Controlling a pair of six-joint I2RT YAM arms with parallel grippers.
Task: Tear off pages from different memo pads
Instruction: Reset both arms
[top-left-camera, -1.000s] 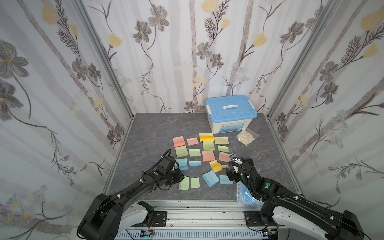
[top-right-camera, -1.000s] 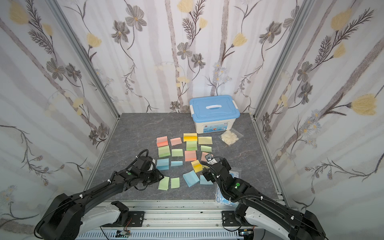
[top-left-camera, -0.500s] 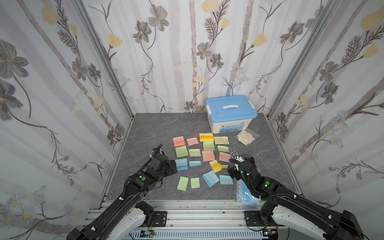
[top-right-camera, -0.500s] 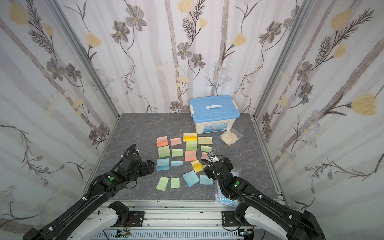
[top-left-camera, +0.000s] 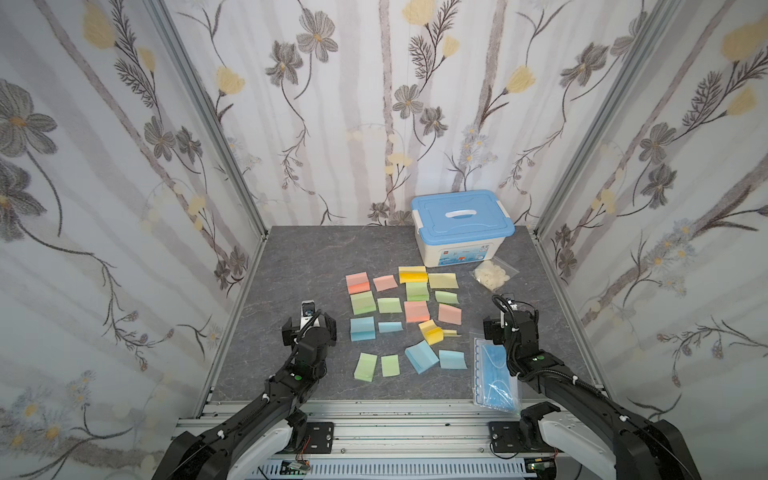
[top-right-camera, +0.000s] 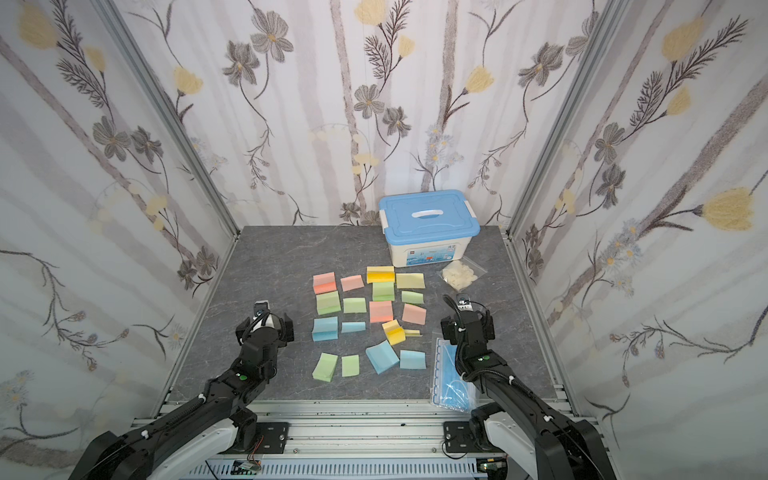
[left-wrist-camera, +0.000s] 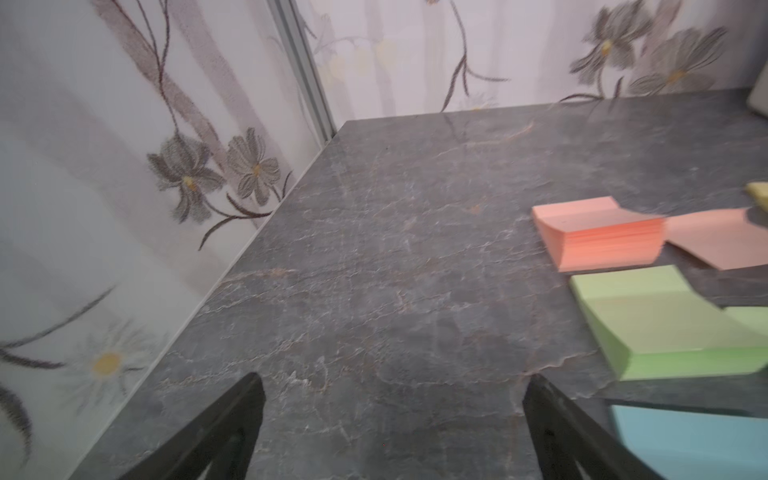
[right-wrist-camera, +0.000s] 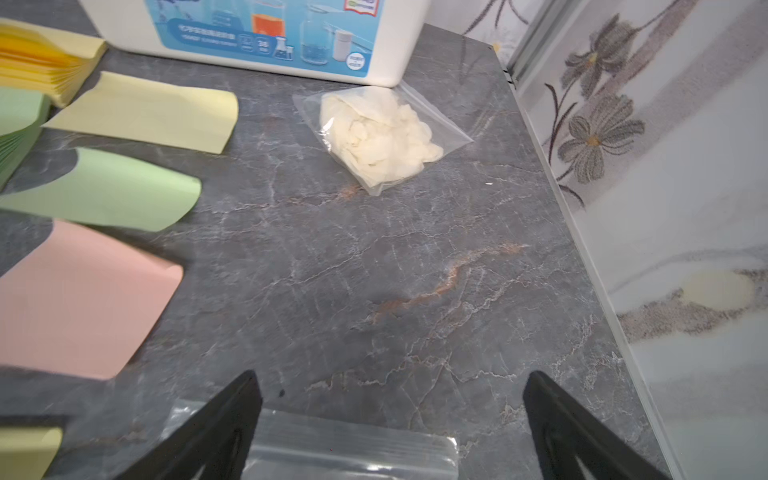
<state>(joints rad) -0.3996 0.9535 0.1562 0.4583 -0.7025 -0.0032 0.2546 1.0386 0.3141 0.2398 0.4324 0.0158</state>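
While neither arm has hold of anything, the left hand (top-left-camera: 309, 328) hangs with its jaws spread fully apart over bare grey table (top-left-camera: 299, 266), just to the left of a blue pad (top-left-camera: 362, 328) and touching none of the paper. From the left wrist view, its two black fingers (left-wrist-camera: 232, 424) frame only marbled tabletop, with a pink pad (left-wrist-camera: 598, 237) and a green pad (left-wrist-camera: 665, 328) lying off to one side.

The right hand (top-left-camera: 510, 328) is equally wide open and empty, poised above the far end of a clear bag of blue face masks (top-left-camera: 494, 374). In the right wrist view that bag's zip edge lies low between the fingers; whether they touch it cannot be told.

Between the two arms, the memo pads (top-left-camera: 417, 291) sit in loose rows at mid-table in pink, green, yellow and blue. Single pages (top-left-camera: 389, 305) lie flat or slightly curled beside them, among them a pink page (right-wrist-camera: 79, 299), a green page (right-wrist-camera: 104, 191) and a yellow page (right-wrist-camera: 145, 112) near the right hand.

At the back wall stands a white storage box (top-left-camera: 462, 216) with a blue lid, and a small clear bag (top-left-camera: 492, 276) of cream-coloured contents lies just in front of it.
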